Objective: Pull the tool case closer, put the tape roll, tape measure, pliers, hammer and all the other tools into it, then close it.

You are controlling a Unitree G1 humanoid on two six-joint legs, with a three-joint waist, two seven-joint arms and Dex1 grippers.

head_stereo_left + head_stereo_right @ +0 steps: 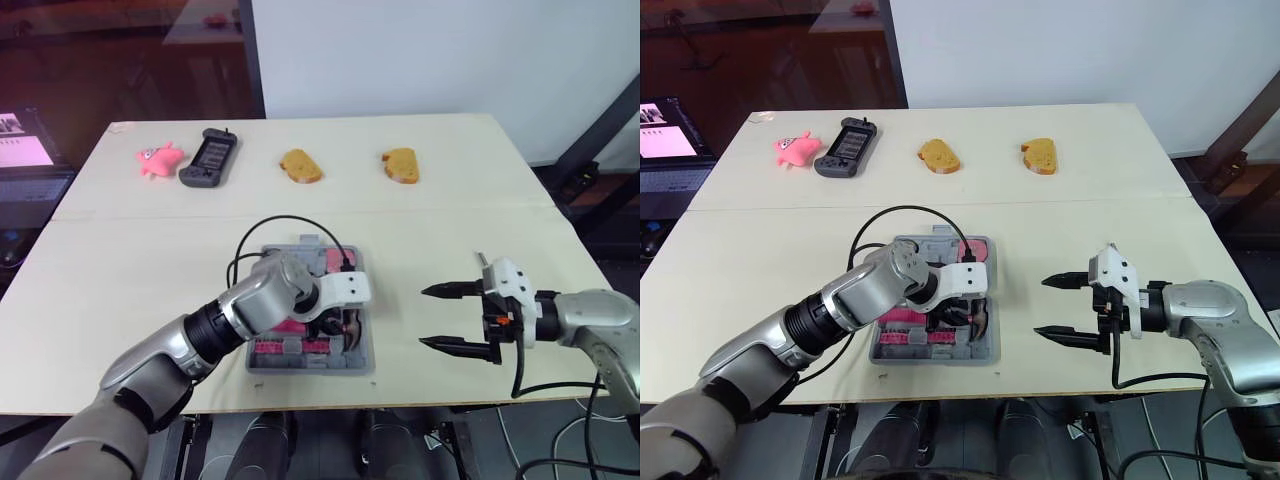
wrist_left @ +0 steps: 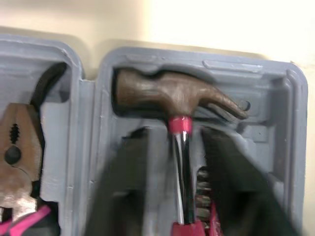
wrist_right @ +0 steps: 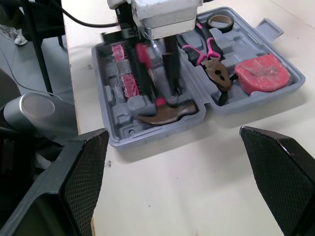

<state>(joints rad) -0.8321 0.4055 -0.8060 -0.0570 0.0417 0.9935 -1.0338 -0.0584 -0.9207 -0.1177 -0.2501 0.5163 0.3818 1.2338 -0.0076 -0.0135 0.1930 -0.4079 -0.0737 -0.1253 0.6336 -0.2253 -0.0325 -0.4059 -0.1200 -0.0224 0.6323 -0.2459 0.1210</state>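
Observation:
The grey tool case [image 1: 362,360] lies open near the table's front edge. In its moulded slots I see the hammer [image 2: 167,96] with its brown head, the pliers [image 3: 216,73], the tape roll [image 3: 220,20] and the red tape measure [image 3: 261,73]. My left gripper [image 1: 335,325] hangs low over the case, open, its fingers [image 2: 128,167] straddling the hammer's shaft with a gap on each side. To the right of the case, my right gripper [image 1: 424,317] is held well above the table, open and empty, pointing toward the case.
At the table's far side lie a pink toy [image 1: 157,160], a black handheld device [image 1: 208,157] and two bread slices [image 1: 300,166] [image 1: 400,165]. A laptop [image 1: 25,150] sits off the table's left. A black cable [image 1: 290,225] loops over the case.

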